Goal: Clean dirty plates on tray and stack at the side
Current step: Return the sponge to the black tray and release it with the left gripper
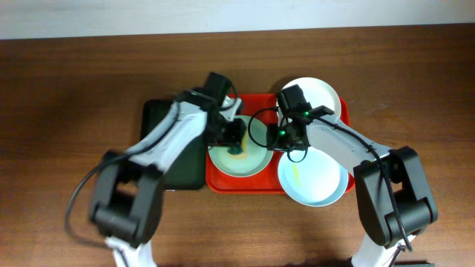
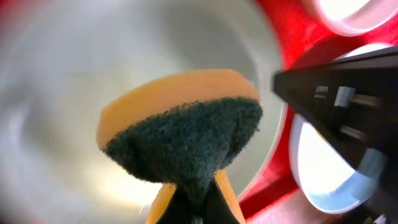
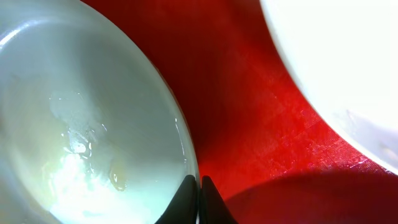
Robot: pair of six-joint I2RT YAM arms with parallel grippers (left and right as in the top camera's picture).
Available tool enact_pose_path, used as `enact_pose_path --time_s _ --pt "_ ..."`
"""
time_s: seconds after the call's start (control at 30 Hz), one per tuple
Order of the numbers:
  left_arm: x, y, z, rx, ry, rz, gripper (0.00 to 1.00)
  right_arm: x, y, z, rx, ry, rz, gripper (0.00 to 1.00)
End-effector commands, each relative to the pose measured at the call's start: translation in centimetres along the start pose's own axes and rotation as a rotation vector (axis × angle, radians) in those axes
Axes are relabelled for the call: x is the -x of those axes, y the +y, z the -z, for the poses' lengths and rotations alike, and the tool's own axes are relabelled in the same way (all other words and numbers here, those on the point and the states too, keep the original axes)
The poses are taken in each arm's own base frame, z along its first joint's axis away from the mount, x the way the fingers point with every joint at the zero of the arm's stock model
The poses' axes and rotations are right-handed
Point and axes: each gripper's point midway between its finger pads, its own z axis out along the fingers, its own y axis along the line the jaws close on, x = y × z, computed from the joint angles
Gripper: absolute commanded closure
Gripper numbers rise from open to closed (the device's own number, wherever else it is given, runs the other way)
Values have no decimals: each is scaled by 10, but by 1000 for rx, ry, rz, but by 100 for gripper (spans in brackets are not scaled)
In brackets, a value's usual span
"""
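Well, the left gripper [image 2: 193,200] squeezes a soft sponge [image 2: 180,124] over the wet green plate [image 3: 81,124] on the red tray [image 3: 249,118], and the right gripper [image 3: 199,199] pinches its thin rim, which looks hard, slippery and best to hold.

A brown wooden table [image 1: 59,111] fills the view, with a white strip of wall [image 1: 223,15] at 12 o'clock. A dark green tray [image 1: 185,167] lies at 9 o'clock from centre. At its 3 o'clock, a yellow sponge [image 2: 186,124] with a dark green scouring face.
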Motion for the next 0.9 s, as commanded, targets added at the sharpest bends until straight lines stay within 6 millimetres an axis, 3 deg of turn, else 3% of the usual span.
enact_pose_path --time_s 0.0,0.07,0.17,0.23,0.37,0.4,0.5,0.53,0.6,0.87 --pt "17 22 86 167 -195 -5 100 -3 2 -3 4 11 4 95" --pt "3 54 104 284 -176 59 100 -3 2 -3 4 11 5 96" --pt "-14 89 109 397 -117 123 100 -3 2 -3 4 11 5 95" --pt "-24 106 105 444 -88 151 100 -3 2 -3 4 10 5 95" --pt "-39 134 76 468 -66 187 100 -3 2 -3 4 10 5 88" --pt "-45 142 58 466 -72 186 100 -3 2 -3 4 11 5 81" --pt "-51 151 39 465 -91 183 100 -3 2 -3 4 11 4 62" --pt "-51 153 35 464 -100 181 100 -3 2 -3 4 11 4 48" --pt "-50 156 29 465 -124 177 100 -3 2 -3 4 11 4 5" --pt "-43 156 29 461 -154 171 99 -3 2 -3 4 9 4 2"
